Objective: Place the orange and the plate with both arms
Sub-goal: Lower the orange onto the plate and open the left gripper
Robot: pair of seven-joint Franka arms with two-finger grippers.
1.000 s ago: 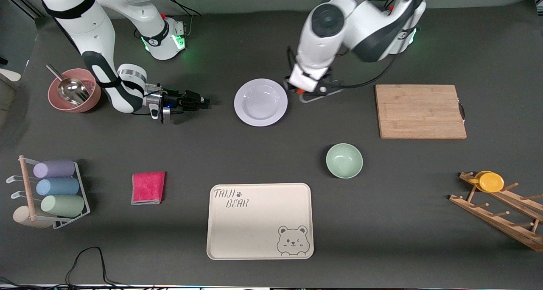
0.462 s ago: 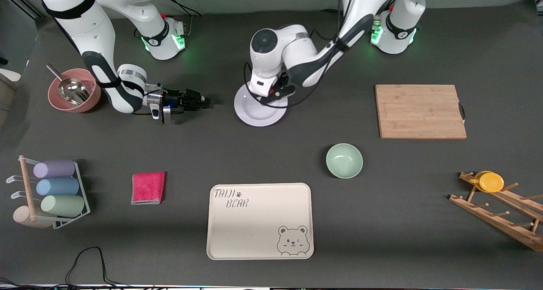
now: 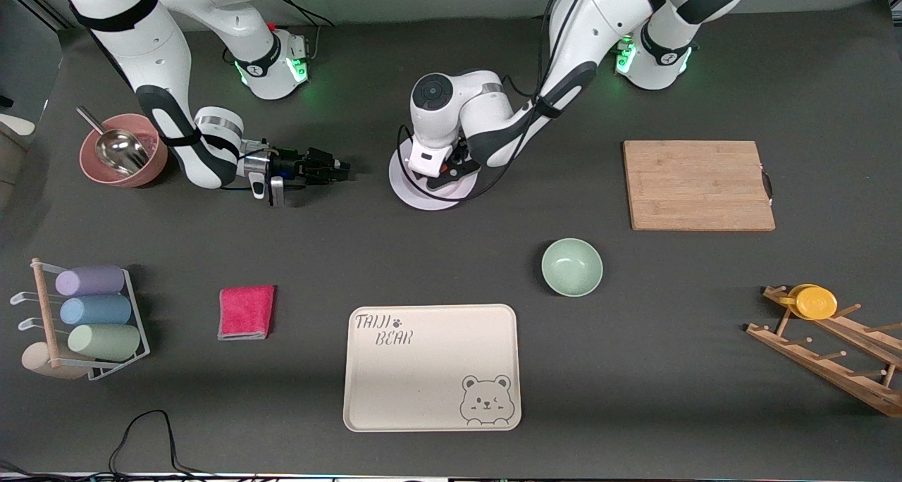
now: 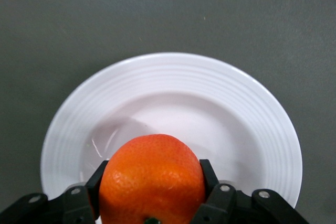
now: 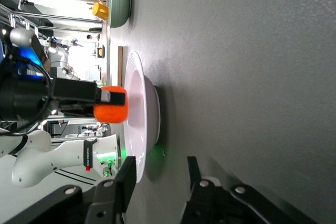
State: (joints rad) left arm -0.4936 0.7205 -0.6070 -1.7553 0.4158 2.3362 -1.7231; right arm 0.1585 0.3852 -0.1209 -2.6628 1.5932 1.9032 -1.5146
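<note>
The orange [image 4: 152, 182] is small, round and bright, and my left gripper [image 4: 152, 169] is shut on it. It hangs just above the middle of the glossy white plate [image 4: 173, 66], without touching it in the right wrist view, where the orange [image 5: 111, 111] shows beside the plate [image 5: 143, 129]. In the front view the left hand [image 3: 445, 174] covers the fruit and most of the plate [image 3: 416, 197]. My right gripper [image 3: 332, 168] lies low over the table beside the plate, toward the right arm's end. Its fingers [image 5: 126, 182] are open with nothing between them.
A pale green bowl [image 3: 571, 267] and a cream bear-print tray [image 3: 432, 367] lie nearer the camera. A wooden cutting board [image 3: 697, 184] sits toward the left arm's end. A pink bowl with a scoop [image 3: 123, 159], a red cloth [image 3: 246, 311] and a cup rack [image 3: 84, 320] sit toward the right arm's end.
The left arm has swung from beside the plate to over it and come down, carrying the orange. The right arm has not moved.
</note>
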